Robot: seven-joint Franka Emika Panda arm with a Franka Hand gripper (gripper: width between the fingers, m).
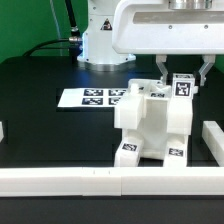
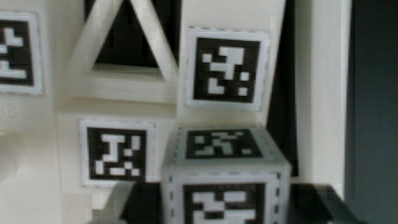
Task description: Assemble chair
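Exterior view: the chair (image 1: 150, 125), partly assembled, lies tipped over on the dark surface (image 1: 50, 135), towards the exterior view's right and close behind the front rail (image 1: 100, 180). It is a blocky white body, with black-and-white tags on its two lower front ends and another tag on the piece at its top. The side rail (image 1: 212, 140) runs just beside it on the exterior view's right. The marker board (image 1: 95, 97) lies flat on the surface behind the chair, towards the exterior view's left, and apart from it. The arm (image 1: 150, 25) comes down from above, directly over the chair. The fingers (image 1: 161, 66) reach down on either side of the tagged top piece and are drawn in narrow, gripping the chair at that piece. Wrist view: the frame is filled by white chair parts at close range. A tagged panel (image 2: 222, 70) sits next to slanted struts, and below it a tagged block (image 2: 222, 150) carries one tag on its top face and one on its front face. The fingers cannot be made out with certainty in this view.
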